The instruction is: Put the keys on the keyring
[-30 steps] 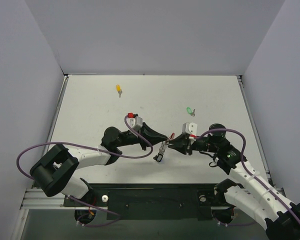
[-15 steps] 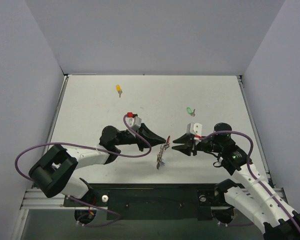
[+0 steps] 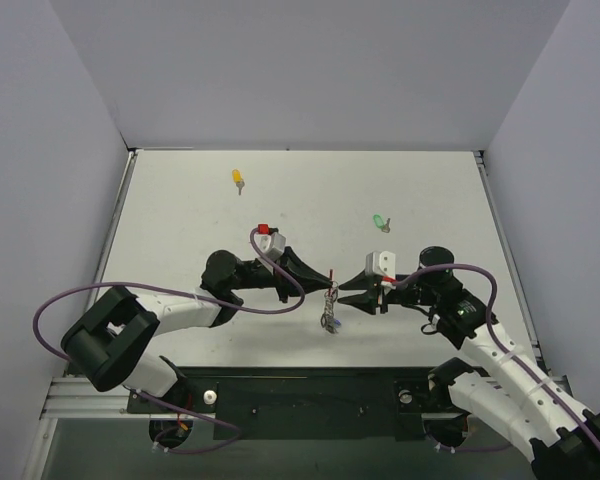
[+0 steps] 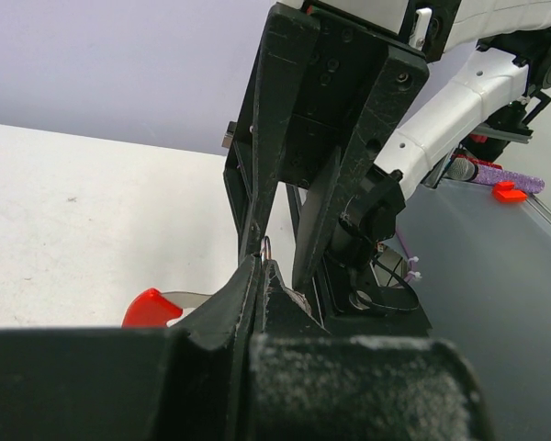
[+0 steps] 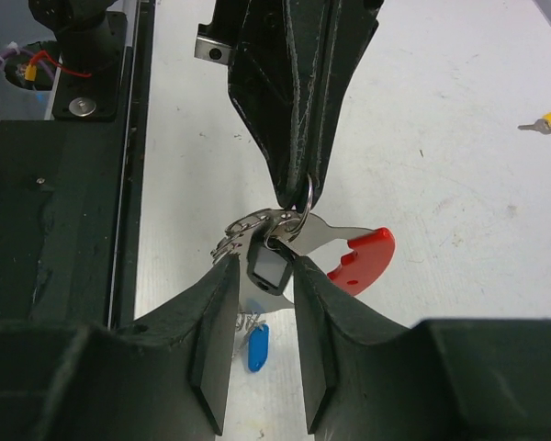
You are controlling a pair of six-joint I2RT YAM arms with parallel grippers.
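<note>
My left gripper (image 3: 332, 277) is shut on the keyring (image 5: 308, 196), pinching its thin wire ring at the fingertips (image 4: 260, 266). A red tag (image 5: 363, 259), a black-headed key (image 5: 274, 266) and a small blue tag (image 5: 257, 347) hang from the ring above the table. My right gripper (image 5: 262, 265) faces the left one, open, with its jaws either side of the black key's head and a small gap showing. The green key (image 3: 381, 222) and the yellow key (image 3: 238, 179) lie loose on the table farther back.
The white table (image 3: 180, 230) is walled at the left, back and right. A black mounting rail (image 3: 300, 395) runs along the near edge under both arms. In the right wrist view the rail (image 5: 64, 184) lies close to the left of the hanging bunch.
The right jaws have widened; that gripper drew back to the right, then came in again around the black key. The bunch now hangs straighter below the left fingertips.
</note>
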